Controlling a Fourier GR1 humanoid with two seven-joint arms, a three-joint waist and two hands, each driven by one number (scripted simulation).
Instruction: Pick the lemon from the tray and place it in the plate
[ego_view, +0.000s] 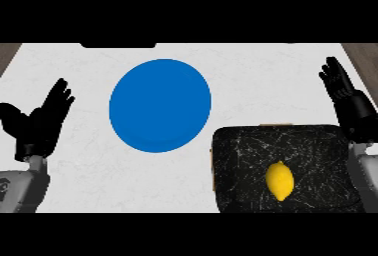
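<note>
The lemon (280, 181) is lying untouched on the black tray (244, 150), while the left robot hand (40, 125) and right robot hand (351, 102) are resting released. The nearer right one should be closing across its narrow middle.

A white, faintly veined counter (244, 75) fills the view, with a brown surface (6, 50) showing past both far corners.
</note>
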